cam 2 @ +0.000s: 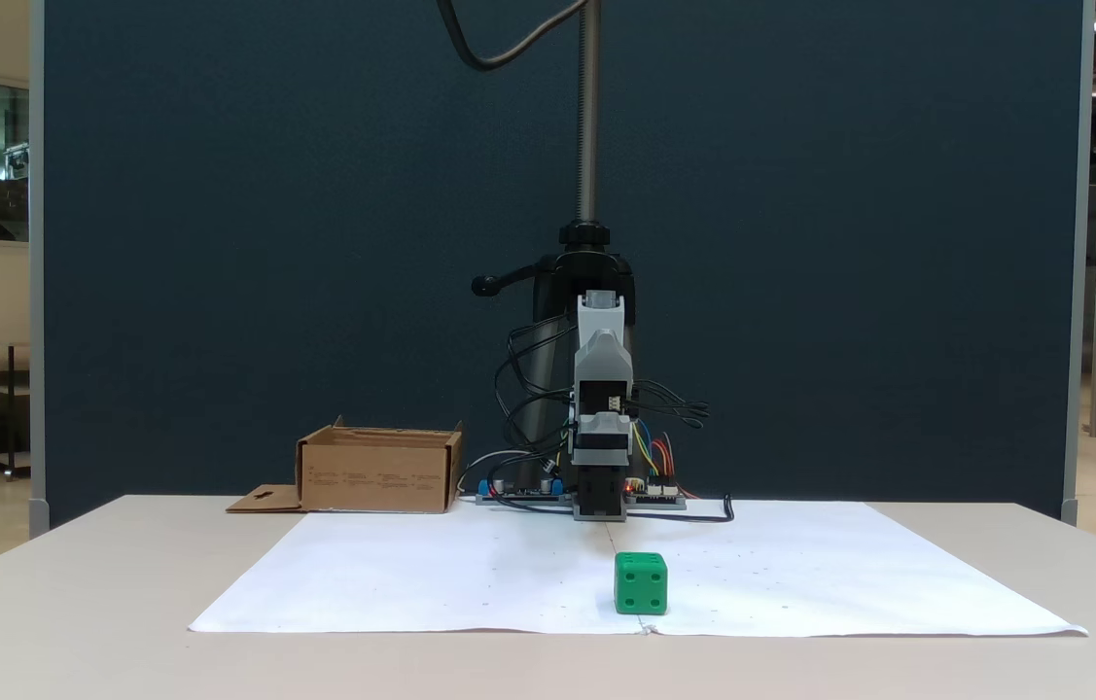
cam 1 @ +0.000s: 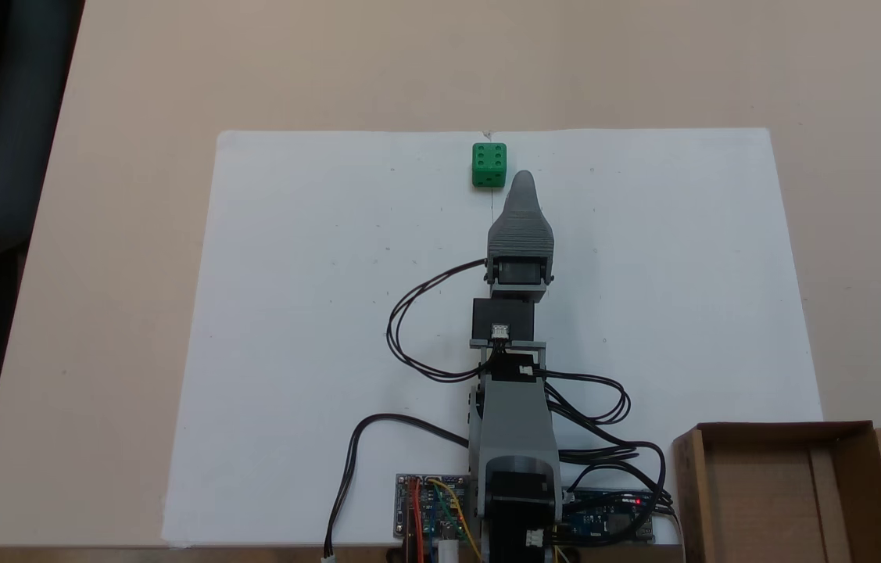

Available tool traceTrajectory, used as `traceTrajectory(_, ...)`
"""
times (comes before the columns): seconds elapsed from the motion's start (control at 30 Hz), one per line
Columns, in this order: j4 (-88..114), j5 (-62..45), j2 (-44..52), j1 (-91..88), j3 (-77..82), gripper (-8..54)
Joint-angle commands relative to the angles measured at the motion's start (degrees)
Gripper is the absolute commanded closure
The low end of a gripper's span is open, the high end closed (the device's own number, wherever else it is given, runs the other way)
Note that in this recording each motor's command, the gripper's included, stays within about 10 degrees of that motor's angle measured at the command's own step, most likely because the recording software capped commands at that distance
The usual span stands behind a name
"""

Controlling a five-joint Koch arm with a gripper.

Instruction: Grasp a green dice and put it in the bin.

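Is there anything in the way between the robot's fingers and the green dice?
Nothing visible. In the fixed view from above, the gripper sits just right of the green dice, with bare white paper between them. The bin is far off by the arm's base.

Seen from above in a fixed view, the green dice (cam 1: 489, 165) sat near the far edge of the white paper sheet (cam 1: 291, 328) on the beige bench (cam 1: 127, 94), six pips up. The end effector (cam 1: 523, 181) pointed toward it, its tip just beside the dice, apart. The bin (cam 1: 788, 493) stood at the lower right.
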Motion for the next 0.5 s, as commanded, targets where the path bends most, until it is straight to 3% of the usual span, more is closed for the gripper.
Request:
traceTrajectory(0.0,10.00,-3.60,6.42,-0.26,3.60,2.0)
traceTrajectory(0.13,21.18,-3.52,6.33,-0.26,3.69,2.1)
traceTrajectory(0.47,21.18,-3.52,6.42,-0.62,3.69,2.1)
